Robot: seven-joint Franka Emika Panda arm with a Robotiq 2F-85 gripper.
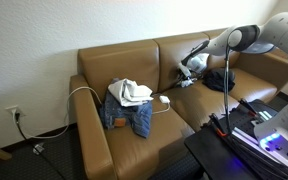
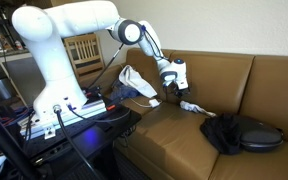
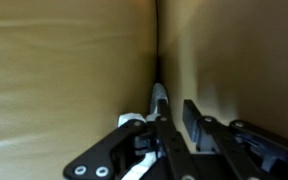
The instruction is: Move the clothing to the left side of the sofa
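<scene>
Nearest the lens: gripper (image 3: 172, 103), aimed at the vertical seam between two sofa (image 3: 64, 70) cushions. Finger state: slightly parted. In both exterior views: gripper (image 1: 190, 68) (image 2: 174, 82) poised over the sofa seat, close to the backrest. Just below the gripper: small crumpled white cloth (image 2: 189, 104) lying on the cushion. Well apart from the gripper, on the neighbouring seat: clothing (image 1: 129, 103), blue jeans under a white garment. Near the gripper, on the opposite side: black item (image 1: 220, 80).
</scene>
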